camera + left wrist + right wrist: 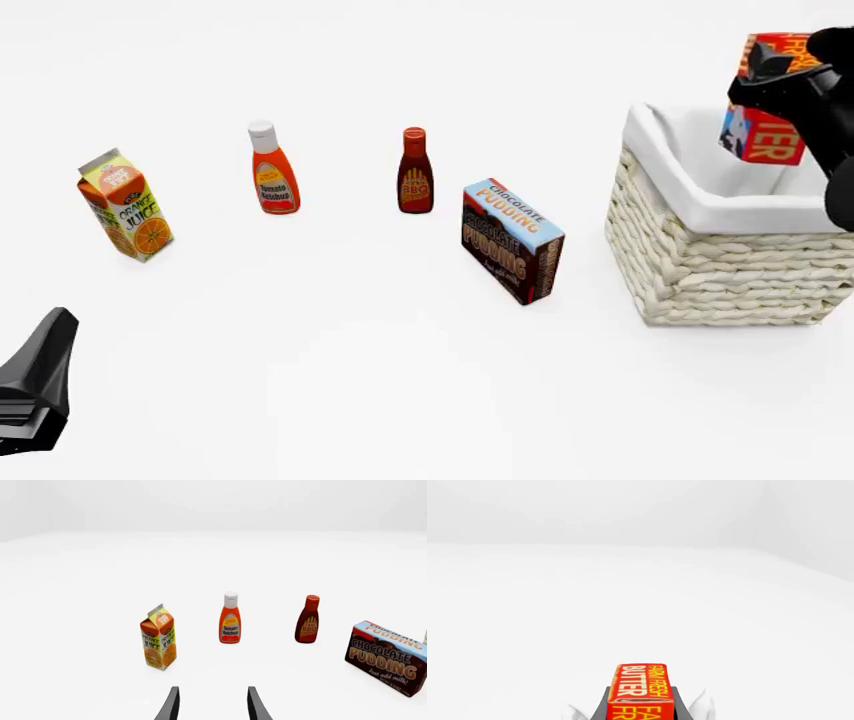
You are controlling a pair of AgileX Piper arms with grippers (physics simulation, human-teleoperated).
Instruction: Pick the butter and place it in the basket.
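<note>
- Right claw [787, 85] is clenched on the butter [763, 98] and holds it in the air, above the open top of the basket [721, 255]; the box hangs over the far right part of the white lining.
- From the right wrist camera, the butter [639, 692] sits between the two dark fingers [606, 705], with its red side and yellow letters facing up.
- Below this claw, the basket stands on the white tabletop [374, 380]; its cloth lining is folded over the woven rim.
- Left claw [212, 704] is released, with a clear gap between its two dark fingers [170, 705], and it holds nothing.
- In the front view only a dark part of the left arm [34, 390] shows, low and near the tabletop, well apart from the basket.
- Ahead of the left claw stands an orange juice carton [159, 637], and beyond it a ketchup bottle [230, 618] with a white cap.
- Further toward the right claw stands a dark sauce bottle [307, 619] with a red cap.
- Between that bottle and the basket stands a chocolate pudding box [511, 240] on its long edge, just beside the basket but not touching it.
</note>
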